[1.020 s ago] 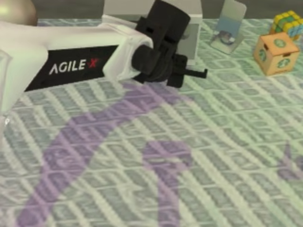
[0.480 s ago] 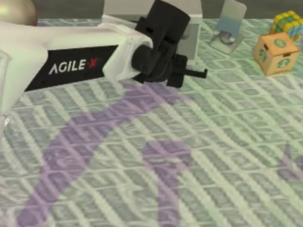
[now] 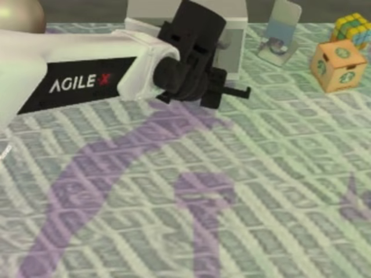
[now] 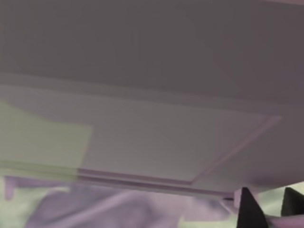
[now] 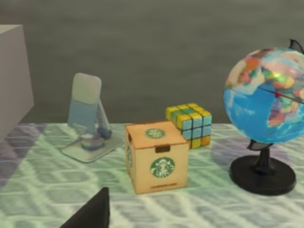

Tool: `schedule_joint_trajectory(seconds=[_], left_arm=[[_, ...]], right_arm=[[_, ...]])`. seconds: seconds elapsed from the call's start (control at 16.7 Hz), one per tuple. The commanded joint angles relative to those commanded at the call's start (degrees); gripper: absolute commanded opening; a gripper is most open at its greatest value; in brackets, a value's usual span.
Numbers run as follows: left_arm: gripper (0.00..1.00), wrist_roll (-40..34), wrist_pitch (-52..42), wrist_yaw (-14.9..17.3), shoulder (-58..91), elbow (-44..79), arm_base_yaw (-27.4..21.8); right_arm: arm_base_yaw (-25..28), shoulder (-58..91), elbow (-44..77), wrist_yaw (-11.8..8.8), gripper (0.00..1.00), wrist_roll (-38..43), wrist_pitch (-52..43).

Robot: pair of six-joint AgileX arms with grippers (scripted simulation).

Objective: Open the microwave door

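Drawing back leftward since a moment ago, the left gripper (image 3: 240, 91) sits against the microwave door (image 3: 229, 52) at the table's far edge, presumably to swing it open; whether its fingers are spread or pinching, I cannot tell. Rightward stand a phone stand (image 3: 279, 32) and an orange box (image 3: 338, 65).

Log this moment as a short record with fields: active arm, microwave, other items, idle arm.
active arm: left hand at the front of the microwave, at the table's far edge
microwave door: fills the left wrist view, close up; how far open, cannot tell
other items: phone stand, orange cube, puzzle cube, globe, all right of the microwave
idle arm: right, only a dark tip shows in its own wrist view
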Motion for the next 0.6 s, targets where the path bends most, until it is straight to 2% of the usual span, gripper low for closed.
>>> schedule_joint_trajectory(seconds=[0.18,0.6], left_arm=[[0.0,1.7,0.6,1.2,-0.9,-1.9,0.6],[0.0,1.8,0.6,1.2,-0.9,-2.0,0.6]], right_arm=[[0.0,0.0,0.0,0.0,1.0,0.0,0.0],[0.0,0.0,0.0,0.0,1.0,0.0,0.0]])
